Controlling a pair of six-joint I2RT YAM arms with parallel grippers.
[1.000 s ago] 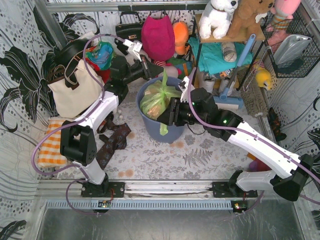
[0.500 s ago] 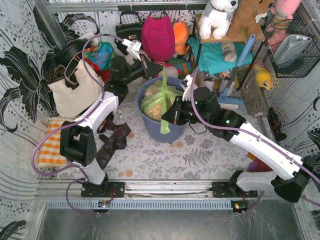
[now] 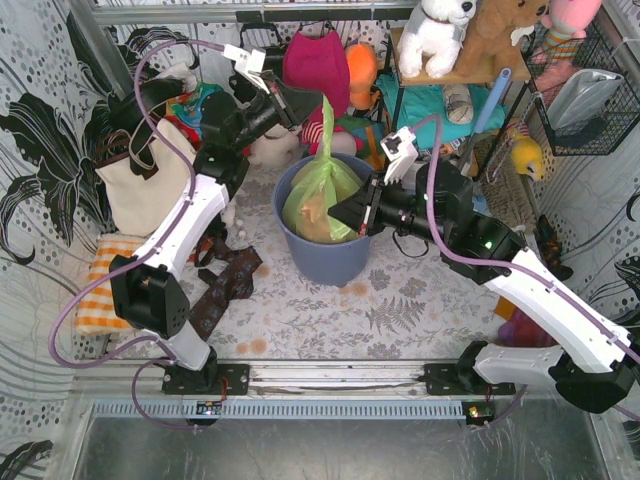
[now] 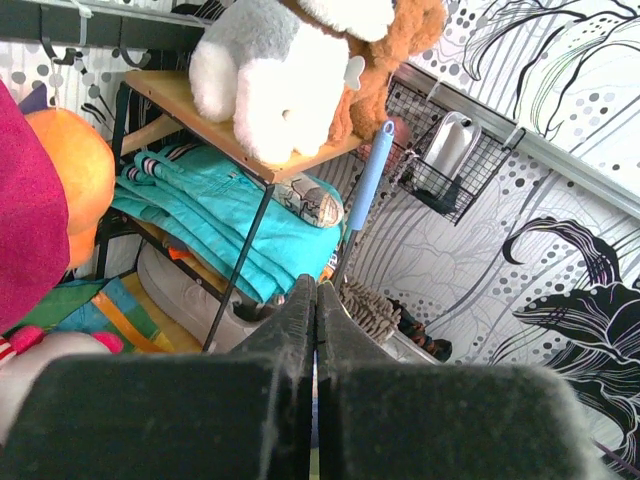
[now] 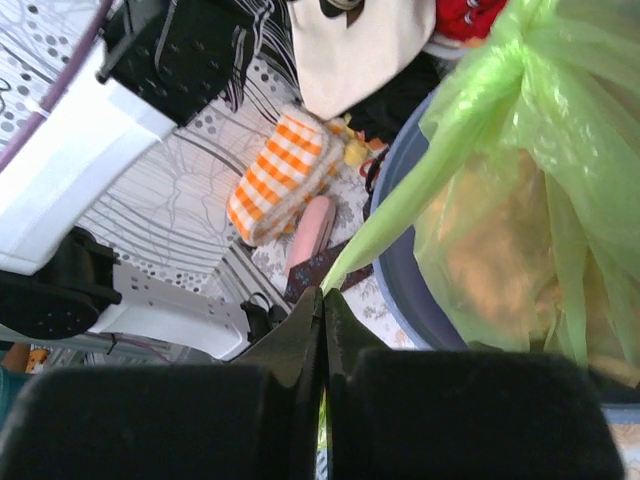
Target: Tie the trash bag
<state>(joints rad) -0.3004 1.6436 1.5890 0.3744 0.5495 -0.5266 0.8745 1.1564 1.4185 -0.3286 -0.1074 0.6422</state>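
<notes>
Our right gripper [image 5: 322, 295] is clamped on a thin strip of the trash bag [image 5: 520, 170]. The lime-green plastic runs taut from the gripper's tips up to the bag's gathered neck. Our left gripper [image 4: 315, 285] is closed too, pinching the bag's other tail, which in the top view stands straight up to its tip. The bag, with brown paper showing through it, sits in the blue-grey bin [image 3: 325, 262] on the patterned desk [image 3: 400, 320], between our two arms.

Bright even light, soft shadows, top view sharp, wrist foregrounds blurred
</notes>
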